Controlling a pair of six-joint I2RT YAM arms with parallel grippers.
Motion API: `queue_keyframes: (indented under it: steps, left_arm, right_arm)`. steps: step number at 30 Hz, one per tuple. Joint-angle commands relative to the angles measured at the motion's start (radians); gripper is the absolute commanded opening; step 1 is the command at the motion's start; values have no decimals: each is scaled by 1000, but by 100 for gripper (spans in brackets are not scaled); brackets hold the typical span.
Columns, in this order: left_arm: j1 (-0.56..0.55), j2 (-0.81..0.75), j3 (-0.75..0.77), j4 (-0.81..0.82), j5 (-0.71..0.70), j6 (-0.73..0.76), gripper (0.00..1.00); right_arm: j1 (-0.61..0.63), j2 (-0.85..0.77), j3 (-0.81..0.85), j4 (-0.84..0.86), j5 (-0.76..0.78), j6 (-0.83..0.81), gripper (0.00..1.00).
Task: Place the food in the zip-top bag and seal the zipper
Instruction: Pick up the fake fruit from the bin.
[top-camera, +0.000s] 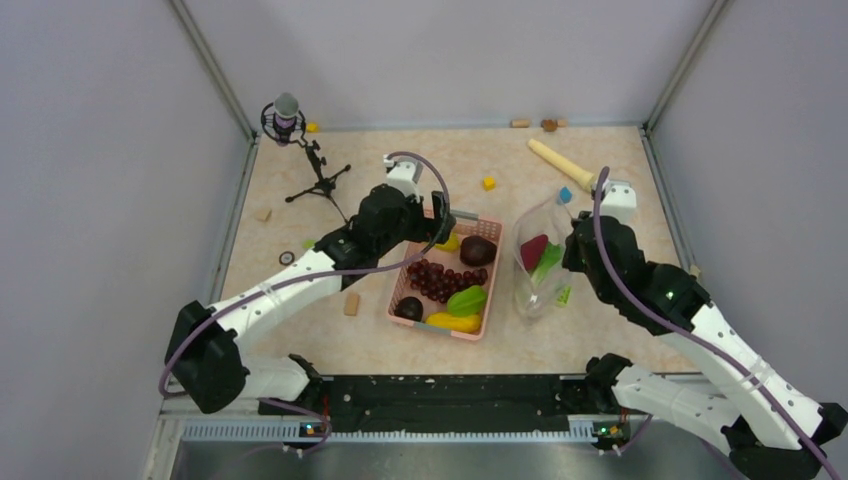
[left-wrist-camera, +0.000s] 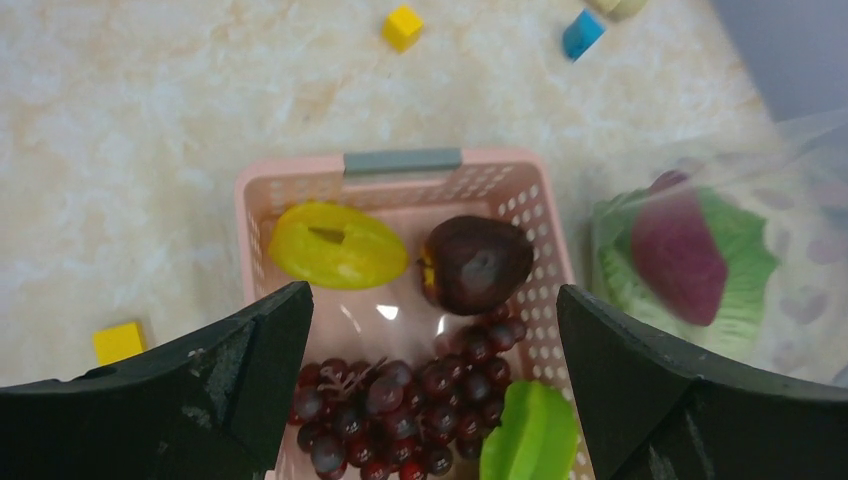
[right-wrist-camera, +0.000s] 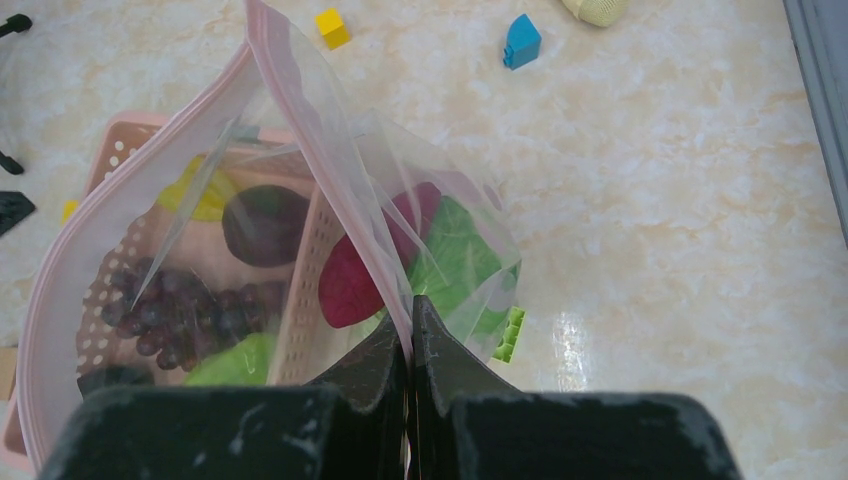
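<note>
We are partway: sweet potato and lettuce sit in the zip-top bag right of the tabletop's middle, our right gripper pinching its rim tight, our left gripper gaping empty over the basket of yellow fruit and dark pieces; zipper unsealed.

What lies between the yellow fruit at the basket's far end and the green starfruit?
A bunch of dark grapes, inside the pink basket; clearest in the top view.
</note>
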Motion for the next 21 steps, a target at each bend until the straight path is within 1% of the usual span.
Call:
queue_keyframes:
  steps: [1, 4, 10, 16, 19, 21]
  left_arm:
    - [7, 55, 31, -117, -11, 14, 97]
    - [10, 86, 25, -152, -15, 4, 97]
    - [10, 118, 7, -180, 28, -14, 97]
    - [10, 181, 47, -275, 83, -40, 97]
    - [10, 196, 47, -281, 117, -57, 97]
    - [10, 196, 34, -268, 167, -62, 97]
  right_arm:
    - [-1, 3, 2, 15, 23, -12, 0]
    - [-1, 5, 3, 13, 31, -12, 0]
    - [-2, 10, 2, 13, 29, -13, 0]
    - [0, 20, 3, 13, 29, -16, 0]
    - [-1, 24, 5, 13, 27, -17, 0]
    - [-2, 26, 5, 13, 26, -17, 0]
